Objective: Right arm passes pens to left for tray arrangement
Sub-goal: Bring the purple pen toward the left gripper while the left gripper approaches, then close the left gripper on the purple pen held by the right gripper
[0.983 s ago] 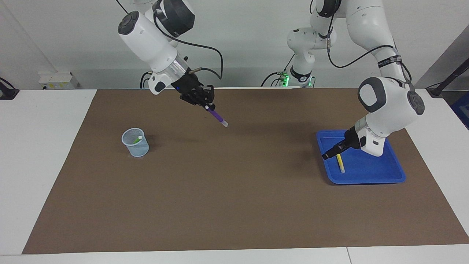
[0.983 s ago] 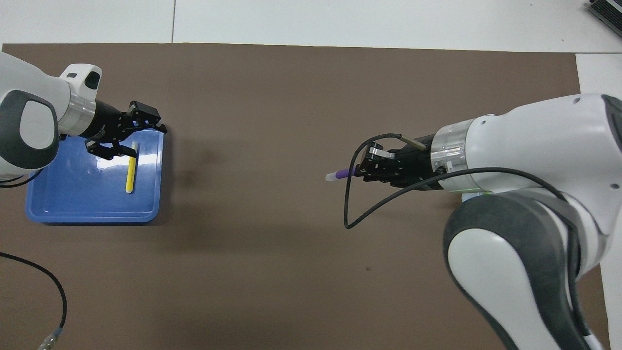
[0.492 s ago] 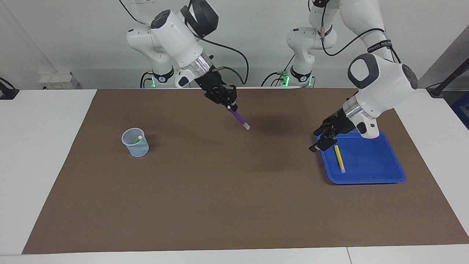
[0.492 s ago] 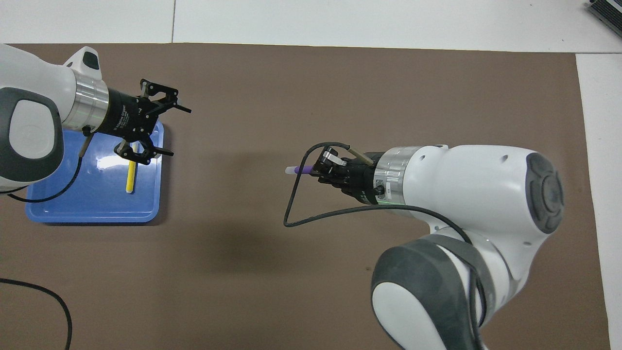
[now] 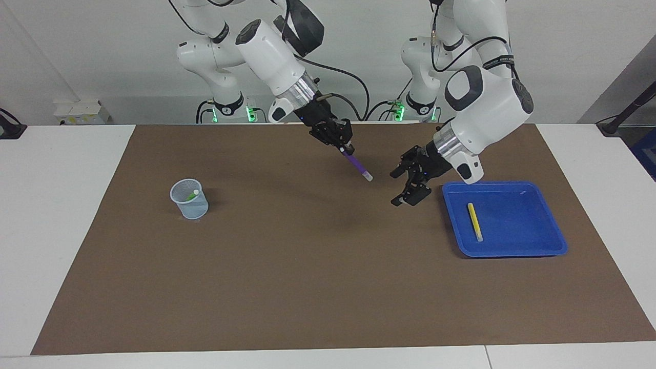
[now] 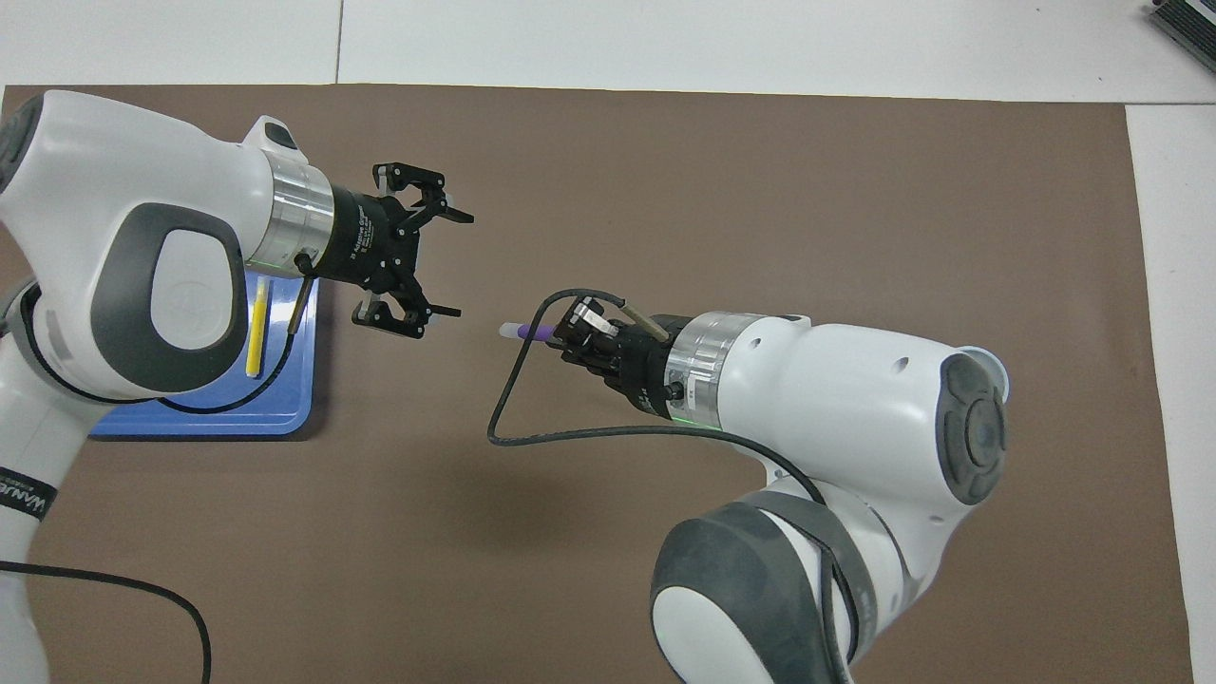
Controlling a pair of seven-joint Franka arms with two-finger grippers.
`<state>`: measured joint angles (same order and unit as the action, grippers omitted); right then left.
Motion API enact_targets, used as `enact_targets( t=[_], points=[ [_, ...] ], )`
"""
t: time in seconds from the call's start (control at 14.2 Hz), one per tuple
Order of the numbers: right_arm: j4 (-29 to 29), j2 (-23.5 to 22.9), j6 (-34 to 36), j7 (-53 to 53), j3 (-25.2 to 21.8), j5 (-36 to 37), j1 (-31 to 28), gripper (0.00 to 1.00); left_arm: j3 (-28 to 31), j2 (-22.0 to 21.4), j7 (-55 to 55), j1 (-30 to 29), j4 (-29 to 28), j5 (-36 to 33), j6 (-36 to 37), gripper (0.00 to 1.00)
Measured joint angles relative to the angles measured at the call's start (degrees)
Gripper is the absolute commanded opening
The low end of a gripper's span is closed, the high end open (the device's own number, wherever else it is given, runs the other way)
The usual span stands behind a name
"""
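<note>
Moved since earlier: both arms are swung toward mid-table; left gripper [image 5: 407, 185] is lifted off the tray and brought near the purple pen [image 5: 357, 166].
Mat [image 5: 307, 287]: brown, covers the table under everything.
Tray [image 5: 543, 247]: blue, at left arm's end; yellow pen [image 5: 474, 221] is laid flat in it.
Cup [image 5: 189, 200]: pale mesh, at right arm's end; green pen [image 5: 192, 195] is kept inside.
Right gripper [image 5: 344, 146]: raised over mat centre, fingers pinched on purple pen's upper end, pale tip angled down toward left gripper.
Left gripper: raised over mat just beside tray, fingers spread wide, nothing held.
Handover tip: free lower shaft should be centred betw. the spread fingers, closure made before right's release; judged approx. a third done.
</note>
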<state>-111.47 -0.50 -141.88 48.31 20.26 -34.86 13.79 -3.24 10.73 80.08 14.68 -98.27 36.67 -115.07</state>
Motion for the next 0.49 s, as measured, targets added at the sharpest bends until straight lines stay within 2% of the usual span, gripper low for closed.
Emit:
enact_targets(
  t=[0.49],
  points=[
    [0.0,0.0,0.0,0.0,0.0,0.0,0.1,0.0,0.0,-2.2,8.3,5.0,-1.6,0.8,0.0,0.99]
  ],
)
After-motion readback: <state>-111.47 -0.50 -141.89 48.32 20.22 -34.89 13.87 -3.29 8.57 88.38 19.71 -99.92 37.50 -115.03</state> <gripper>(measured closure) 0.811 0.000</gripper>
